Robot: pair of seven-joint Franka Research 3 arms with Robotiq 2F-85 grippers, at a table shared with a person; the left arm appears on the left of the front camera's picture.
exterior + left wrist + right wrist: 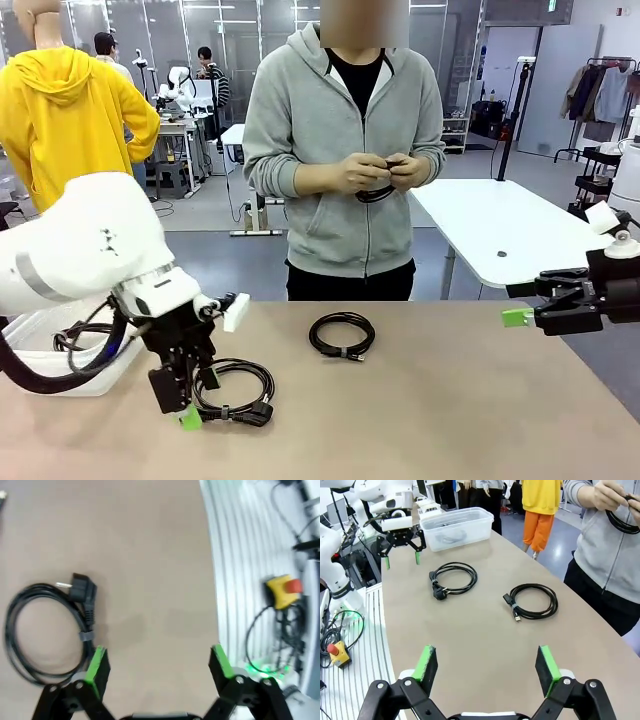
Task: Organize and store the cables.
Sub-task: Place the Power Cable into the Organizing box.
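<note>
Left gripper (157,665) is wide open, empty, just beside a coiled black plug cable (87,612) on the tan surface (150,555); right gripper (487,665) also wide open and empty, but away from the cables.

Bare table (470,400) runs free across the near middle and right, ahead of the spread right gripper (487,666); at near left the spread left gripper (158,664) hangs just beside a plug coil (240,395), a second coil (342,334) lies at centre, and a bin (465,530) blocks the far left edge.
</note>
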